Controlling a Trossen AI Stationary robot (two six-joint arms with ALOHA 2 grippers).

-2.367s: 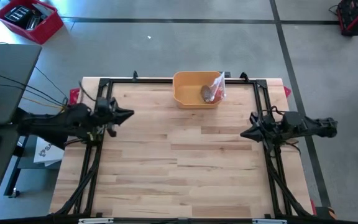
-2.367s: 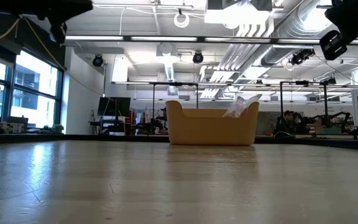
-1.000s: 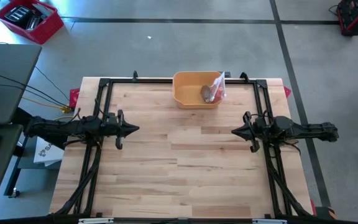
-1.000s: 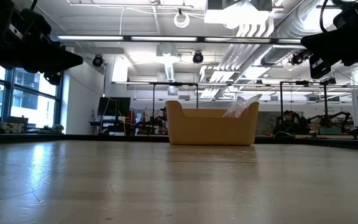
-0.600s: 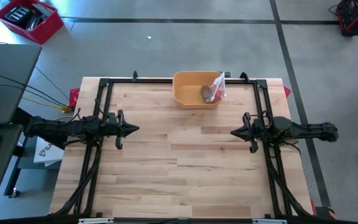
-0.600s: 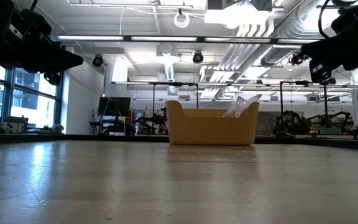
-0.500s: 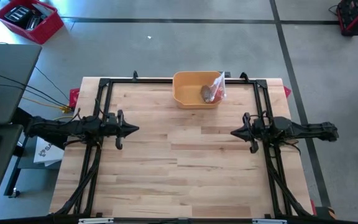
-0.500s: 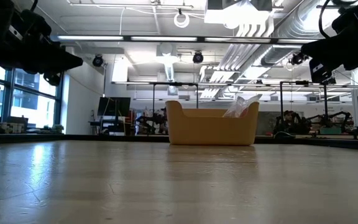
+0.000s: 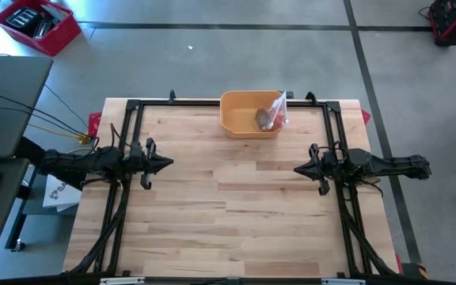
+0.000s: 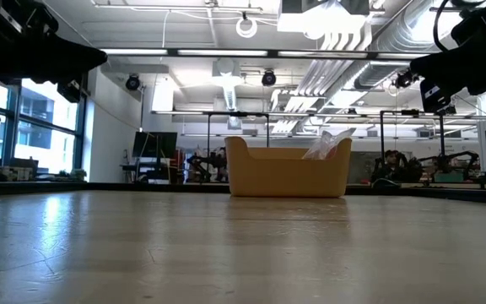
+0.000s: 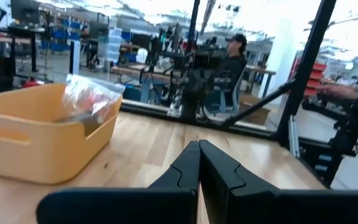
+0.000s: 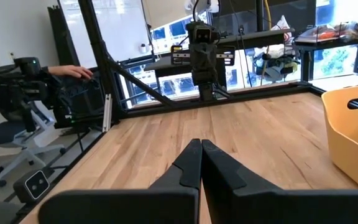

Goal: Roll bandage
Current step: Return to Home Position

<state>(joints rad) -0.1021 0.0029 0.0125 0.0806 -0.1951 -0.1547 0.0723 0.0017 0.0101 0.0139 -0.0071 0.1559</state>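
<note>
A yellow bin [image 9: 250,113] stands at the middle of the table's far edge. In it lies a clear plastic bag [image 9: 276,110] with grey-brown and red contents [image 9: 264,119]; whether that is the bandage I cannot tell. My left gripper [image 9: 171,163] is shut above the table's left side and points level toward the right edge; the left wrist view shows its fingers [image 11: 199,144] closed together. Opposite it, above the right side, my right gripper [image 9: 296,168] is shut too and points toward the left edge [image 12: 201,143]. Neither touches anything.
A black frame [image 9: 228,102] runs along the table's far, left and right edges. The bare wooden top [image 9: 228,206] lies between the arms. A seated person [image 11: 232,56] shows beyond the table's right side, and a hand [image 12: 73,71] beyond its left side.
My left gripper has come down, its tip standing lower in the low view, and has shifted slightly toward the table's near edge. It has shut.
</note>
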